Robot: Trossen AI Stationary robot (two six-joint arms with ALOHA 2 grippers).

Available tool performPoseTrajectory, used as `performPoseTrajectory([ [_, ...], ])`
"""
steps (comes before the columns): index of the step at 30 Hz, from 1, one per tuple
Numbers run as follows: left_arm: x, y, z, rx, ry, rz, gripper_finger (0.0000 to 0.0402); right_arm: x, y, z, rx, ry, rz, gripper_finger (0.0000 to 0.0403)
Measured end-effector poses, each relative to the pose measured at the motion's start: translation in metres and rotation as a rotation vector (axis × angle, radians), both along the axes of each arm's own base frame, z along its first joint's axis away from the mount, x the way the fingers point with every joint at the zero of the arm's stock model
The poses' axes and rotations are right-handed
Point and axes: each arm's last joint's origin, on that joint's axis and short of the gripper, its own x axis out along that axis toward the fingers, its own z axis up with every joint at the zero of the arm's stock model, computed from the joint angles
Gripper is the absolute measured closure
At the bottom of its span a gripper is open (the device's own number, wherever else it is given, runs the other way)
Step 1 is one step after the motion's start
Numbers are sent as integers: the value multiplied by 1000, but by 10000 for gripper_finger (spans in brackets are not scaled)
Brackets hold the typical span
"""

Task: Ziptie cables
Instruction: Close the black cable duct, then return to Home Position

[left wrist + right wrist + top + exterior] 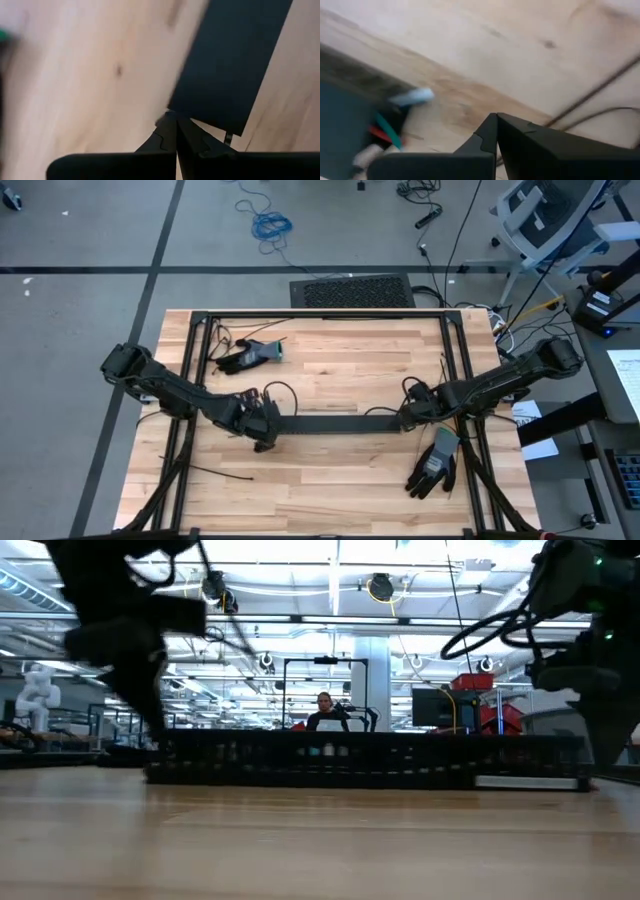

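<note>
Both grippers shut — flat black bar, wood-grain table.

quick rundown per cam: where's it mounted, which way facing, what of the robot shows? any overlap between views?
High: overhead, looking straight down on the wooden table; both arms, left tool and right tool shut at the ends of a long black bar.
Low: table-top height, looking level across into the room; blurred dark arms hang from above.
Left wrist: on the left arm, facing the tabletop; its shut tool at the bar.
Right wrist: facing the tabletop; its shut tool.
Shared: high and left wrist both show the bar.
</note>
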Motion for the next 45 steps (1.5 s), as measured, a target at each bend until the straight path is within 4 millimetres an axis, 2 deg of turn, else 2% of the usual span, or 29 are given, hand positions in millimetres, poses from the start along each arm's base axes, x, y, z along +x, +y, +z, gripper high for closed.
performPoseTrajectory([
  [3, 14, 6, 18, -6, -255, 106, 401, -7, -5, 10, -84, -53, -7, 403],
  [7, 27, 24, 64, 49, -677, 225, 401, 4, -8, 30, -244, -361, 27, 403],
  [10, 22, 37, 100, 102, -880, 208, 401, 14, -8, 52, -379, -587, 150, 403],
  [13, 12, 45, 136, 147, -1090, 152, 401, 25, -9, 77, -584, -747, 342, 403],
  [15, 4, 46, 149, 165, -1207, 68, 401, 32, -10, 92, -692, -836, 429, 403],
  [16, -2, 47, 148, 168, -1227, 37, 401, 35, -12, 98, -715, -886, 440, 403],
  [18, -13, 47, 134, 137, -1212, 9, 401, 39, -15, 109, -729, -1000, 438, 403],
  [21, -34, 46, 91, 64, -1161, 46, 401, 40, -16, 121, -702, -1139, 440, 403],
  [24, -57, 48, 54, -14, -1273, 114, 401, 39, -15, 129, -684, -1235, 474, 403],
  [29, -88, 51, 16, -104, -1464, 102, 401, 38, -15, 134, -700, -1269, 482, 403],
  [31, -94, 52, 4, -130, -1458, 68, 401, 37, -15, 133, -724, -1243, 483, 403],
  [34, -94, 51, -3, -122, -1382, 16, 401, 35, -16, 131, -745, -1201, 523, 403],
  [37, -93, 51, -10, -79, -1297, -6, 401, 30, -13, 123, -741, -1113, 608, 403],
  [40, -92, 53, -13, -58, -1269, -11, 401, 15, -14, 98, -724, -1038, 650, 403],
  [43, -93, 54, -11, -65, -1279, -19, 401, -10, -20, 67, -688, -1081, 581, 403],
  [45, -93, 55, -11, -59, -1281, -16, 401, -26, -23, 55, -695, -1200, 530, 403],
])
